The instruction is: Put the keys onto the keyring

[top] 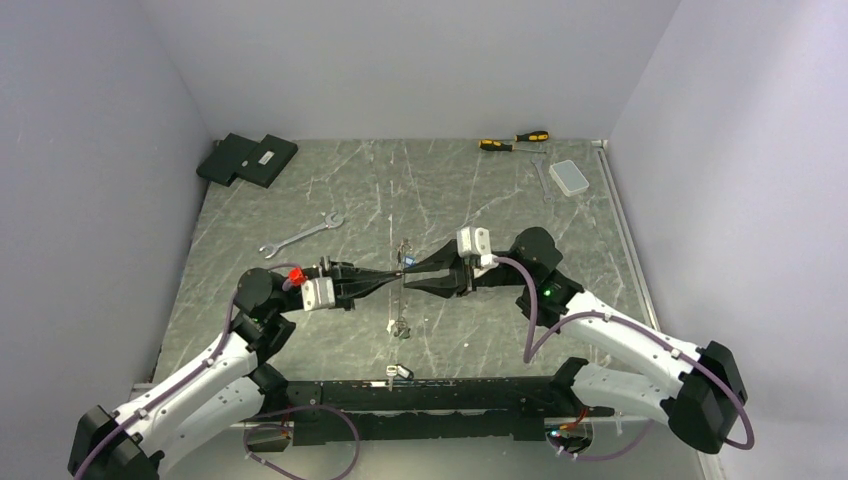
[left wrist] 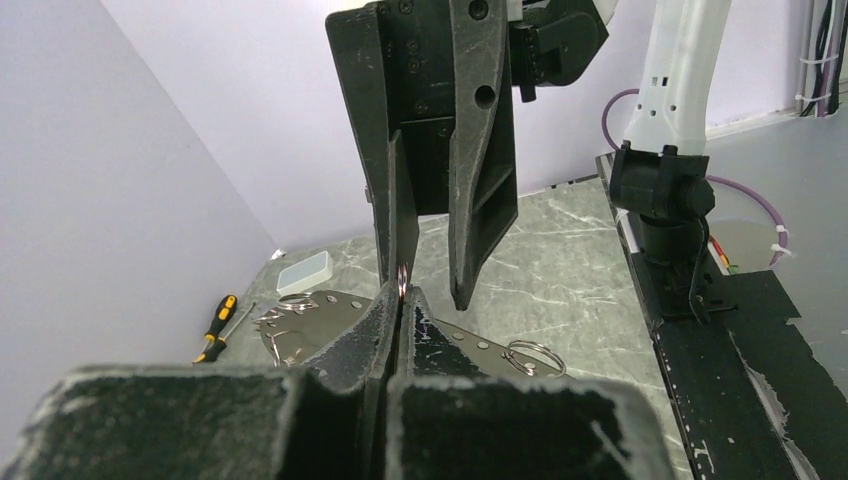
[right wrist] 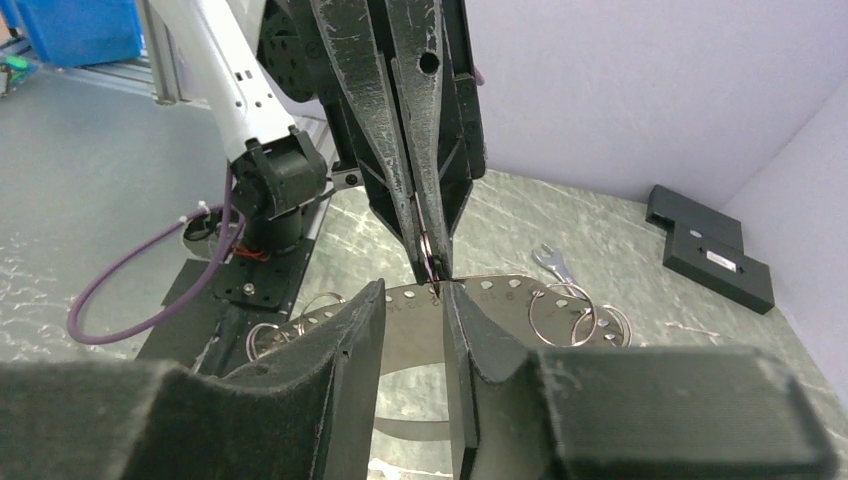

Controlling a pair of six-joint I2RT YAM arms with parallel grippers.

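Observation:
My left gripper (top: 397, 276) is shut on a small silver split ring (left wrist: 401, 279), held upright between its tips (left wrist: 400, 292). The ring also shows in the right wrist view (right wrist: 428, 250). My right gripper (top: 409, 271) faces it tip to tip, open and empty (right wrist: 413, 290), one finger (left wrist: 402, 215) touching the ring. Below them hangs the keyring (right wrist: 500, 290), a large oval loop of perforated metal band carrying several split rings (left wrist: 330, 308). A tiny blue speck (top: 410, 262) shows by the tips; I cannot tell if it is the blue key. The green key is out of view.
A silver wrench (top: 300, 236) lies at the left middle. Two black boxes (top: 248, 158) sit at the back left. Yellow-and-black screwdrivers (top: 515, 140) and a clear plastic box (top: 570, 177) are at the back right. A small silvery object (top: 398, 372) lies by the front rail.

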